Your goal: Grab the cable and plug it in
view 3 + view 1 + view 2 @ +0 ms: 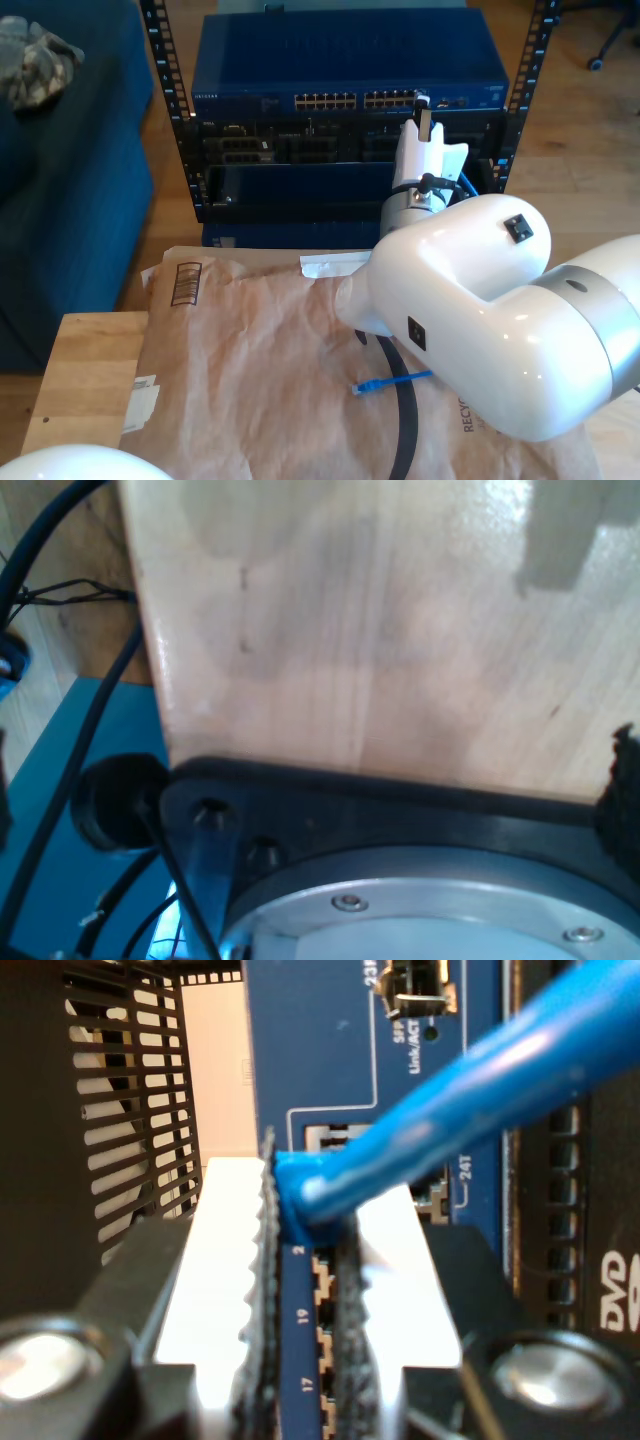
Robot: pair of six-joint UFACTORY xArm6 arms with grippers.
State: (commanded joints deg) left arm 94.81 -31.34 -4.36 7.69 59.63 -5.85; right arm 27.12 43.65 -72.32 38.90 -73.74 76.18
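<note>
A: Nearest first. What's at my second gripper (305, 1290)?

B: Second wrist view: the two white pads (225, 1290) are drawn close, clamped on the cable (450, 1100) just behind its end. The blue jacket leaves the pads at a slant. The plug itself is hidden between them.

A: And right behind it?

B: The blue network switch (330, 1050). Its port row runs past the pads; numbers 2, 19 and 17 are readable beside the sockets. A 24T label and an SFP slot sit further along the face. Whether the plug is seated, I cannot tell.

A: Exterior view?

B: The big white arm (480, 310) fills the exterior view's right. My second gripper (425, 130) reaches up to the switch (340, 60) at the right end of its port row, in the black rack (190, 160). On the brown paper (240, 370) below, the cable's other end lies loose, blue plug (362, 387) apart from everything but a thick black cable (405, 420).

A: My first gripper?

B: First wrist view looks at a pale wooden board (380, 630) and a black mounting plate (330, 820) with a metal ring. It is open
</note>
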